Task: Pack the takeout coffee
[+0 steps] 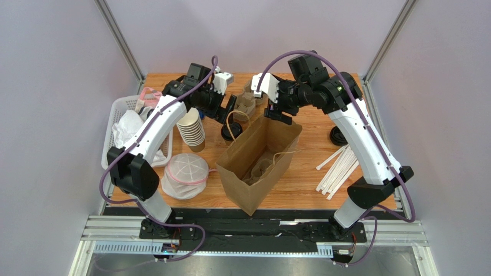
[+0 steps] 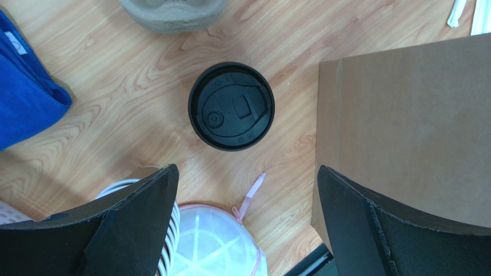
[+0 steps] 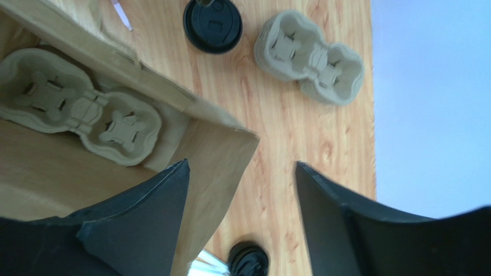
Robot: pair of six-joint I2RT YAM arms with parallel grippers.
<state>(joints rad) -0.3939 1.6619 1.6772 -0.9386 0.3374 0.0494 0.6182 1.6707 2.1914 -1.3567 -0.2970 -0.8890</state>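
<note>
The desk [image 1: 311,167] carries an open brown paper bag [image 1: 248,194] at its middle, and everything here is placed from that bag. A pulp cup carrier [image 3: 80,112] already lies on the bag's floor.

The takeout coffee [image 2: 231,106] stands on the desk just outside the bag's left wall, near its far corner, close beside it but not touching. Its black lid faces straight up at the left wrist camera, so I judge its long axis to be upright.

The left end effector [image 2: 248,172] hangs over that spot, fingers wide apart and holding nothing. The cup sits below it and slightly ahead of the gap. The right end effector [image 3: 242,165], also spread and empty, hovers over the bag's far corner, with the coffee farther off. The left arm is clearly the nearer. The move ahead looks like a straight descent, with the fingers closing around the cup's sides.
</note>
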